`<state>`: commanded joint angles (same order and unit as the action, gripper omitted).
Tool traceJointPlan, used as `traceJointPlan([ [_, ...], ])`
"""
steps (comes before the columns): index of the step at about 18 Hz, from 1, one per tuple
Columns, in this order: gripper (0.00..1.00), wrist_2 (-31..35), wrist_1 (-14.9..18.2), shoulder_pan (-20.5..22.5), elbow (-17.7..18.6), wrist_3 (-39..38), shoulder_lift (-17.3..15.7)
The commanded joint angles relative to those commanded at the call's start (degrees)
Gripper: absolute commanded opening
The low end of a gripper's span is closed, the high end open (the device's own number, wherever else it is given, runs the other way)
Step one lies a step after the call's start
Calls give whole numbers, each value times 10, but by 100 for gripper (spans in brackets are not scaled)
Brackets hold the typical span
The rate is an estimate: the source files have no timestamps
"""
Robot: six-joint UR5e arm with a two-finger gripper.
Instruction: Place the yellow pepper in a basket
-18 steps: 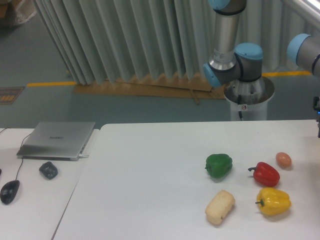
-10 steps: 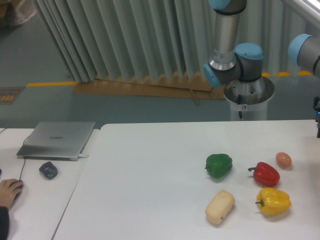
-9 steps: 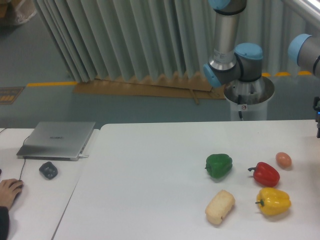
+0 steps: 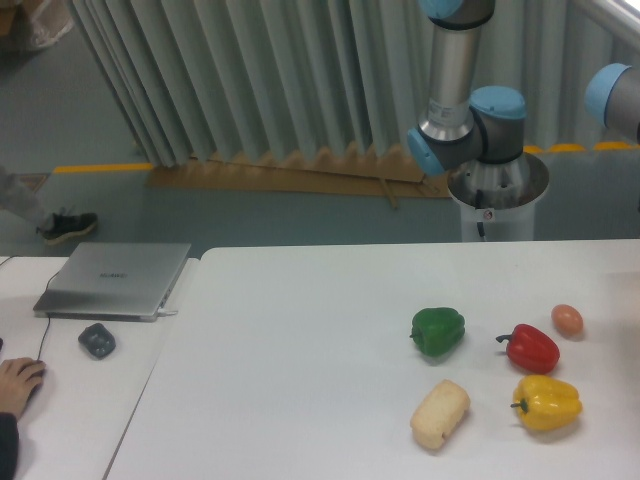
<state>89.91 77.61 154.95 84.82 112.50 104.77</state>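
Note:
The yellow pepper (image 4: 547, 403) lies on the white table (image 4: 300, 350) near its front right, glossy, with its short dark stem pointing left. It sits just in front of a red pepper (image 4: 531, 347) and to the right of a pale bread-like lump (image 4: 440, 413). No basket shows in this view. The arm's base and lower joints (image 4: 470, 125) stand behind the table, and an upper link (image 4: 615, 95) leaves the frame at the right edge. The gripper itself is out of view.
A green pepper (image 4: 438, 331) and a small orange egg-like item (image 4: 567, 319) lie near the peppers. On a side table at left sit a closed laptop (image 4: 115, 279), a dark lump (image 4: 97, 340) and a person's hand (image 4: 18, 383). A person's foot (image 4: 65, 224) shows on the floor at left.
The dark part at the right edge has gone out of frame and the arm link there has shifted right. A hand covers the mouse at left, and a foot has come into view.

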Motion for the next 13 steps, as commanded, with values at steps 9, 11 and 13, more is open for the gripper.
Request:
traceJointPlan([
  [9, 100, 2, 0, -1, 1, -1, 0],
  [11, 100, 2, 0, -1, 1, -9, 1],
  [13, 100, 2, 1, 0, 1, -10, 0],
])
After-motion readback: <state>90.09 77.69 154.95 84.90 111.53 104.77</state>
